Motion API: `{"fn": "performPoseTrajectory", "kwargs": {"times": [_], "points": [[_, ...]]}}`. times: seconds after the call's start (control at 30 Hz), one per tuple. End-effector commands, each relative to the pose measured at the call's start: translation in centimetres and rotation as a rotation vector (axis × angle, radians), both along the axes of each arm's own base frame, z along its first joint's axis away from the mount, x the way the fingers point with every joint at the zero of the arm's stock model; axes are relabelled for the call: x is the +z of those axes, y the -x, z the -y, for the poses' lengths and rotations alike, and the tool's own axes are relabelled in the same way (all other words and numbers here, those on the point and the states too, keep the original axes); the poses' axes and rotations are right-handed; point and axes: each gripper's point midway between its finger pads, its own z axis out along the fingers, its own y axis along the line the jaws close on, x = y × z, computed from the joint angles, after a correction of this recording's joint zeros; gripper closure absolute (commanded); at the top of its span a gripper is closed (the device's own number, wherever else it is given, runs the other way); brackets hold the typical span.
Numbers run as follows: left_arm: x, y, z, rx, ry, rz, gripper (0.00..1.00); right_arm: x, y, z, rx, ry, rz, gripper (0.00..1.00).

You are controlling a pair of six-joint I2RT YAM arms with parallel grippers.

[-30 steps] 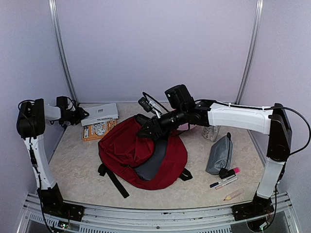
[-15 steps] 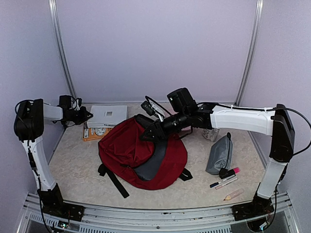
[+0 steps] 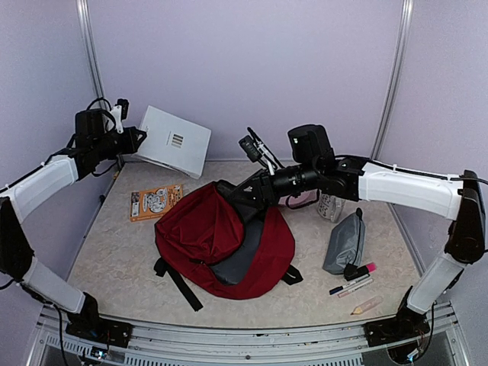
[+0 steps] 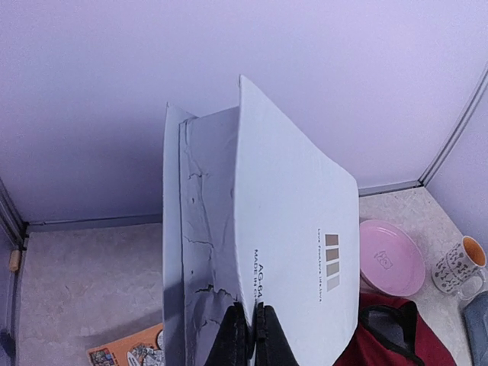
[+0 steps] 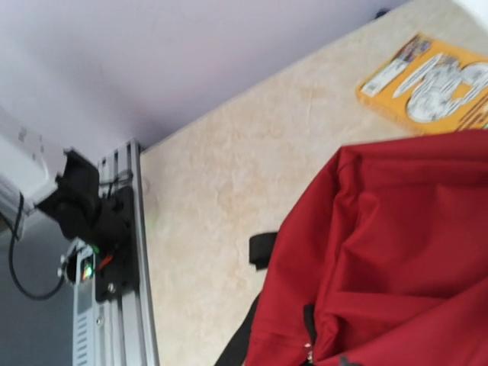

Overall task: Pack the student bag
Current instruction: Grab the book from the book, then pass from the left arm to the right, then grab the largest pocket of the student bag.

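One student bag [image 3: 198, 236] near-far | left end effector [image 4: 249, 309] grips book [image 4: 297, 229] | right end effector [image 3: 245, 192] unclear

The pale, marbled tabletop [image 3: 114, 259] carries the student bag [image 3: 198, 236], a dark red backpack lying near its middle with black straps trailing toward the near edge. Just left of it, farther back, lies an orange booklet [image 3: 155, 202]. To the right lies a grey pencil pouch [image 3: 345, 242], with a pink highlighter [image 3: 360, 270], two pens [image 3: 351, 287] and a pale peach stick [image 3: 366, 306] nearer. At the far right sit a pink plate [image 4: 391, 258] and a patterned mug [image 4: 460, 265].
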Motion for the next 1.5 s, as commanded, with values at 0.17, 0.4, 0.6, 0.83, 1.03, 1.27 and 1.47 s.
{"fn": "performPoseTrajectory", "kwargs": {"times": [0.17,0.4,0.6,0.83,1.03,1.27,1.47], "points": [[12.8,10.3,4.4,-0.213,0.084,0.329,1.00,6.0,-2.6,3.4,-0.166,-0.198,0.128,0.35],[16.9,19.0,10.3,-0.530,0.205,0.488,1.00,12.6,-1.1,5.1,-0.136,-0.405,0.279,0.00],[17.5,22.1,13.6,-0.689,0.246,0.504,1.00,16.0,1.2,5.6,-0.042,-0.541,0.346,0.00],[17.7,23.7,14.8,-0.787,0.276,0.515,1.00,16.2,2.5,5.7,0.027,-0.566,0.338,0.41],[16.6,23.0,15.5,-0.794,0.270,0.468,1.00,16.2,4.4,6.6,0.103,-0.591,0.304,0.80],[10.9,16.8,15.1,-0.538,0.116,0.262,0.05,13.7,1.7,10.3,-0.159,-0.486,0.240,0.88],[0.6,13.7,18.9,-0.562,-0.097,-0.022,0.01,5.0,-3.2,17.7,-0.575,-0.255,0.024,0.95]]}}
